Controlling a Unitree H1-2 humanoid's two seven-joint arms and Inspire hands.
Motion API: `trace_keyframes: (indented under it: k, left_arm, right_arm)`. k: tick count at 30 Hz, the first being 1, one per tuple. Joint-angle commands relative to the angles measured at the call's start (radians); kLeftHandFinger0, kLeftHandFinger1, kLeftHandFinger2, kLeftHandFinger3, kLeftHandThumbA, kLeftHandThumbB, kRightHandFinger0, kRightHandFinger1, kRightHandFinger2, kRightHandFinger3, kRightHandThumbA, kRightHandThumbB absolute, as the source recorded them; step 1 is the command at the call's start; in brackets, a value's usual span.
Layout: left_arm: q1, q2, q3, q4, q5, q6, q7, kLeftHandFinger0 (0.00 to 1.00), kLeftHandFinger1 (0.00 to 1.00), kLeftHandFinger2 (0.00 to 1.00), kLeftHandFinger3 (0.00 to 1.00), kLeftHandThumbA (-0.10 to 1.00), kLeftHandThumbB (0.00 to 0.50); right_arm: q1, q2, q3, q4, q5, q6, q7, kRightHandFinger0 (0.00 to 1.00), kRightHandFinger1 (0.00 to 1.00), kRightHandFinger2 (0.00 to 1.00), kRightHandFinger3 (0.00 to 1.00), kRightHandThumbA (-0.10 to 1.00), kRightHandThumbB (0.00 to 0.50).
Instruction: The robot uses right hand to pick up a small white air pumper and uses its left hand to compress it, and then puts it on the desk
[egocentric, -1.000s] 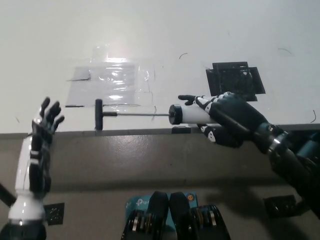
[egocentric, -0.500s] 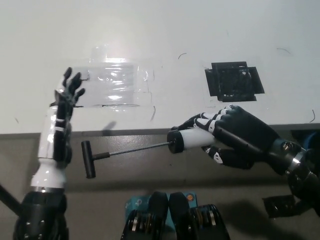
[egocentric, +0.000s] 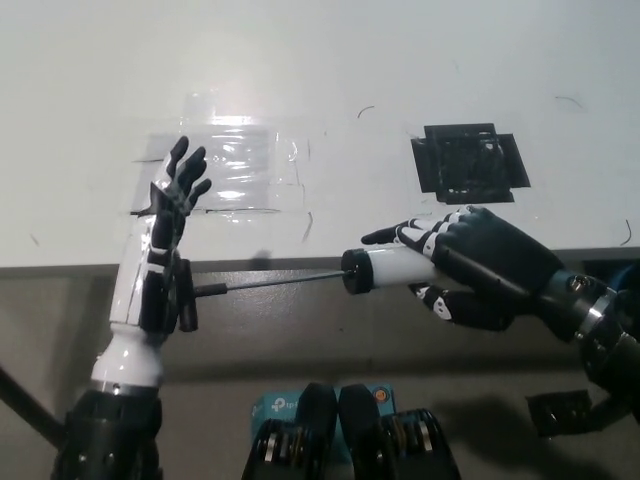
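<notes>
My black right hand (egocentric: 470, 265) is shut on the white barrel of the small air pumper (egocentric: 385, 269), holding it in the air just in front of the desk's front edge. The thin rod (egocentric: 270, 282) sticks out to the left, fully extended, and ends in a black T-handle (egocentric: 187, 294). My white left hand (egocentric: 165, 235) is open with fingers spread upward. Its palm side lies right against the T-handle, which partly overlaps the wrist.
A white desk (egocentric: 330, 60) fills the upper picture, its front edge running across the middle. A patch of clear tape (egocentric: 235, 165) lies on the desk behind my left hand. A black square mark (egocentric: 468, 160) lies at the right.
The left hand has risen and moved right until it meets the T-handle. The right hand drew the pumper back past the desk's front edge, dipped it forward, then levelled it.
</notes>
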Motion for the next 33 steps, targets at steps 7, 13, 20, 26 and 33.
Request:
trace_keyframes:
  k: [7,13,20,26,33]
  left_arm:
    - [0.03,0.013,0.005,-0.063,-0.025,0.003,-0.002,1.0,1.0,1.0,1.0,1.0,0.17]
    - [0.024,0.005,-0.012,-0.078,-0.033,0.025,-0.013,1.0,1.0,1.0,1.0,1.0,0.183]
    - [0.014,-0.007,-0.037,-0.101,0.005,0.048,-0.011,1.0,1.0,1.0,1.0,1.0,0.223]
    - [0.004,-0.025,-0.064,-0.136,0.02,0.08,-0.015,1.0,1.0,1.0,1.0,1.0,0.21]
    - [0.003,-0.051,-0.093,-0.139,0.057,0.089,-0.003,1.0,1.0,1.0,1.0,1.0,0.208]
  right_arm:
    - [-0.021,0.01,-0.028,-0.016,-0.003,-0.025,0.011,0.0,0.46,0.77,0.81,-0.1,0.202]
    - [-0.024,0.032,-0.022,-0.035,0.007,0.018,0.049,0.01,0.47,0.78,0.83,-0.1,0.199]
    - [-0.018,0.06,-0.014,-0.031,-0.006,0.011,0.055,0.02,0.49,0.79,0.89,-0.1,0.208]
    - [-0.022,0.087,-0.005,-0.028,-0.019,0.027,0.07,0.04,0.51,0.79,0.89,-0.1,0.182]
    - [-0.04,0.136,0.027,-0.021,-0.024,-0.002,0.078,0.09,0.59,0.83,0.94,-0.1,0.154]
